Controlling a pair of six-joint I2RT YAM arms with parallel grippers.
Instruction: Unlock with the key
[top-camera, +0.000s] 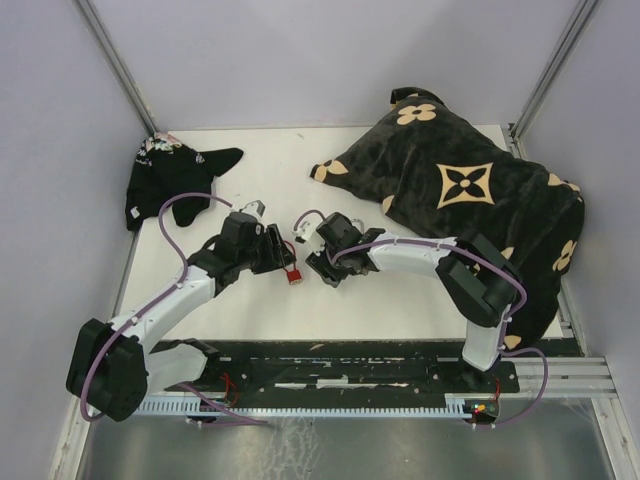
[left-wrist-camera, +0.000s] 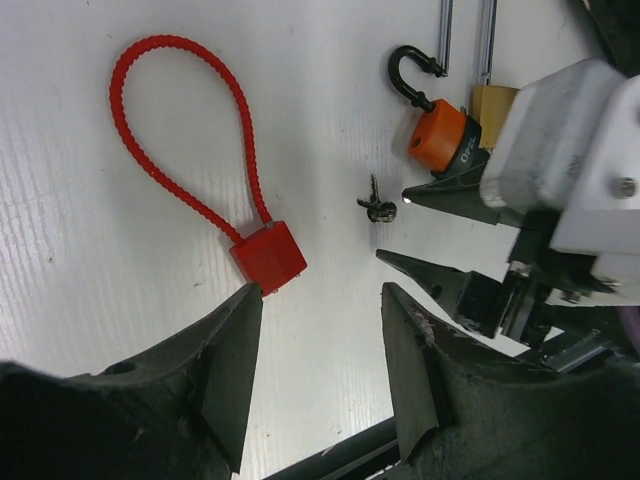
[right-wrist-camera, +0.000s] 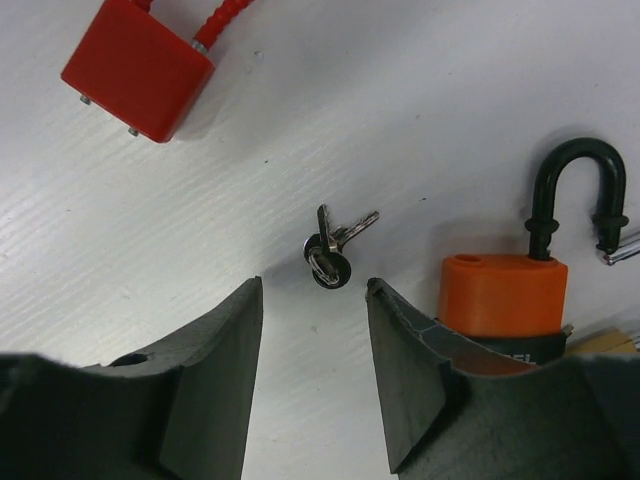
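Observation:
A small bunch of keys (right-wrist-camera: 330, 255) lies flat on the white table, just beyond the tips of my right gripper (right-wrist-camera: 312, 283), which is open with nothing between its fingers. To the right of the keys lies an orange padlock (right-wrist-camera: 505, 295) with a black shackle, one leg free of the body. A red cable lock (left-wrist-camera: 268, 257) with its red loop lies by the left fingertip of my left gripper (left-wrist-camera: 320, 290), also open and empty. From the left wrist view, the right gripper (left-wrist-camera: 392, 225) straddles the keys (left-wrist-camera: 378, 207) next to the orange padlock (left-wrist-camera: 437, 135). The two grippers (top-camera: 283, 255) (top-camera: 318, 262) face each other.
A brass padlock (left-wrist-camera: 492, 100) with a silver shackle lies to the right of the orange one. A large black patterned bag (top-camera: 470, 190) fills the back right of the table. A black cloth (top-camera: 170, 175) lies at the back left. Walls close in both sides.

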